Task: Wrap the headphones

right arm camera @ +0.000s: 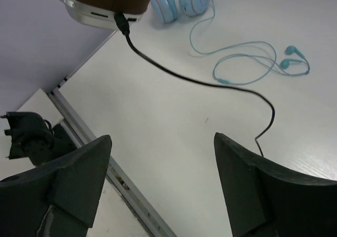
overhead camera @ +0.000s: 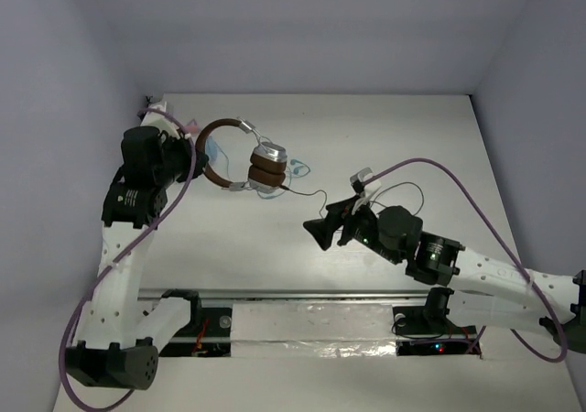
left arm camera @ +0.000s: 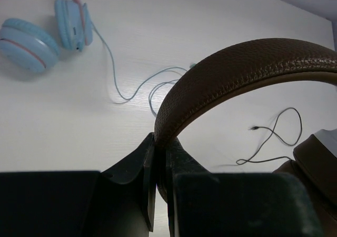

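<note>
The headphones (overhead camera: 240, 156) have a brown headband (left arm camera: 237, 71), brown ear pads and silver ear cups (right arm camera: 100, 5). My left gripper (overhead camera: 190, 162) is shut on the headband near its left end (left arm camera: 160, 142) and holds the headphones up, with the ear cups pressed together at the right. The thin black cable (right arm camera: 200, 81) leaves one ear cup, trails over the table (overhead camera: 316, 192) and ends in loose loops (left arm camera: 274, 137). My right gripper (overhead camera: 328, 220) is open and empty (right arm camera: 163, 142), high over the table just in front of the cable.
Pink-and-blue cat-ear headphones (left arm camera: 37, 34) lie at the back left, partly behind the brown ones (overhead camera: 209, 145). Thin teal earbuds (right arm camera: 289, 63) with a looped cable (overhead camera: 298, 168) lie beside them. A metal rail (overhead camera: 311, 295) runs along the table's near edge.
</note>
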Robot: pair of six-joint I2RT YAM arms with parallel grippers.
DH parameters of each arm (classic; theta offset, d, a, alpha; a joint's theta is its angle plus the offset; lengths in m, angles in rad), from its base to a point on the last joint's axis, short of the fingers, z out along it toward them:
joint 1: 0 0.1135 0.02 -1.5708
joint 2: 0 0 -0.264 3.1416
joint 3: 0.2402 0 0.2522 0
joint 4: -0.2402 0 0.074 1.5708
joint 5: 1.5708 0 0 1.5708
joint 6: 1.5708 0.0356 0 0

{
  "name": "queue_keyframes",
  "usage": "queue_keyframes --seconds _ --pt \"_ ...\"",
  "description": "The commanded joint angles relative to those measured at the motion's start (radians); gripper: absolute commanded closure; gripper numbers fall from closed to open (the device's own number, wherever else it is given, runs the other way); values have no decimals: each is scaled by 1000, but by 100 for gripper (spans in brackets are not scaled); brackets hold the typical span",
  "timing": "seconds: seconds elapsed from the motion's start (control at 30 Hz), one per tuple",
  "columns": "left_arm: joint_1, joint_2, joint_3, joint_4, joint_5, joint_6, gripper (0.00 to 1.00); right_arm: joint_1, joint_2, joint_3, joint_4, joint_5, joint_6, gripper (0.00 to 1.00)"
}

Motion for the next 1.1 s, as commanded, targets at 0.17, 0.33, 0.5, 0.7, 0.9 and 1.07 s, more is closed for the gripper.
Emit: queue_keyframes --seconds 0.17,0.33,0.5,0.7,0.9,1.07 --pt "-3 73 152 128 220 9 100 -7 5 -122 191 133 43 14" --pt "-3 94 167 172 283 -26 100 -75 37 -125 178 144 75 15" --pt "-3 99 185 186 299 -49 100 -279 34 -140 196 -29 94 18" --pt "-3 113 147 293 346 -146 100 -279 180 -132 320 -120 72 20" --pt "-3 142 193 321 379 -259 100 -305 267 -157 486 -154 95 26" --pt "-3 154 259 267 314 -295 100 -359 333 -172 608 -223 115 29"
